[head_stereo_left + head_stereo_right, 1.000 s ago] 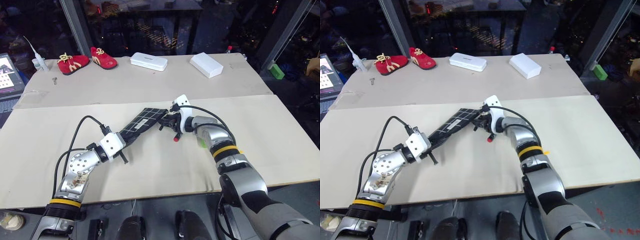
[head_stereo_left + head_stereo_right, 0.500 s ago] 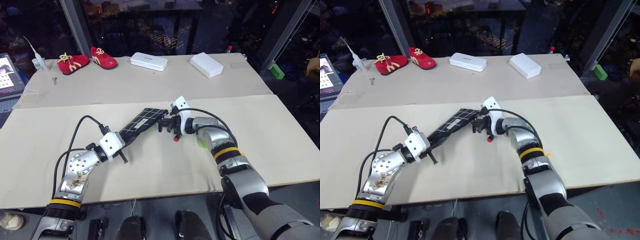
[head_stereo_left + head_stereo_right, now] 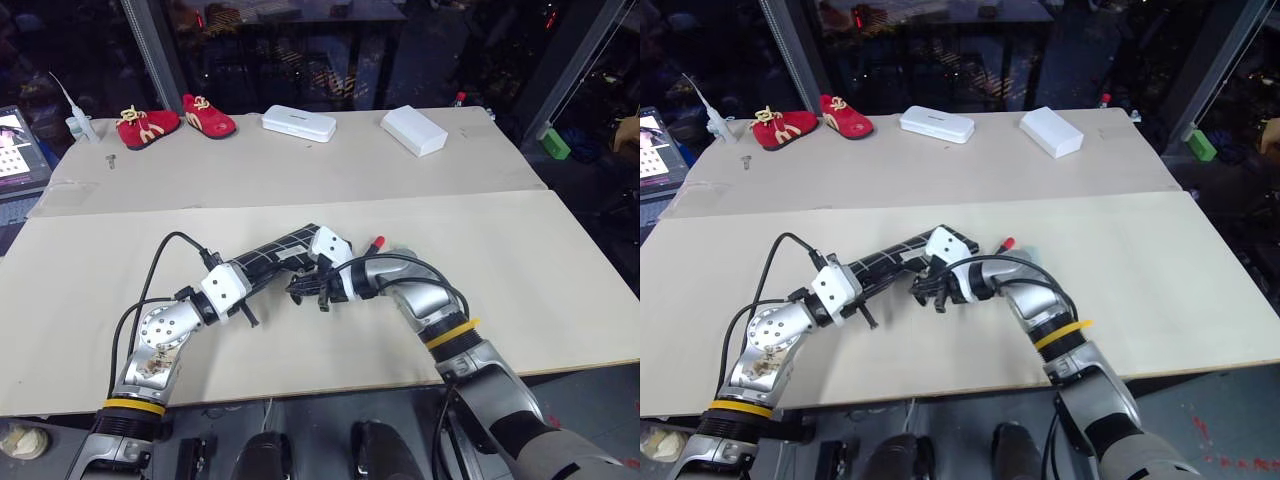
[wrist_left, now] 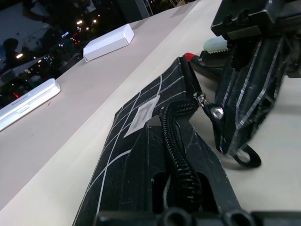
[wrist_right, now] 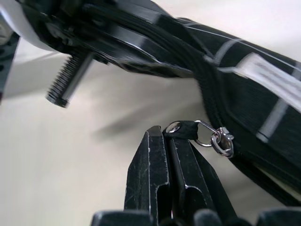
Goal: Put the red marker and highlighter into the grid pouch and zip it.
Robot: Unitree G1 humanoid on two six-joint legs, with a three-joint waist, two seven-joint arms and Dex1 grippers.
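The grid pouch (image 3: 277,250) lies slanted across the middle of the table. My left gripper (image 3: 260,272) is shut on its near end. My right gripper (image 5: 167,134) is shut on the zipper pull strap (image 5: 186,127), which hangs from the slider by a small ring. In the head views, that gripper (image 3: 305,287) sits beside the pouch's middle, close to the left one. The red marker's tip (image 3: 378,241) and a pale bit of the highlighter (image 4: 216,45) show just past the pouch's far end, behind my right wrist. I cannot tell whether they lie inside the pouch.
At the back of the table are two small red shoes (image 3: 175,118) and two white boxes (image 3: 297,123) (image 3: 413,129). A green block (image 3: 555,143) sits off the table's far right. A laptop (image 3: 15,145) is at the far left edge.
My right gripper shut on the zipper pull and drew it along the pouch toward my left gripper. The red marker's far end, hidden before, now shows beyond my right wrist. The left gripper has not moved.
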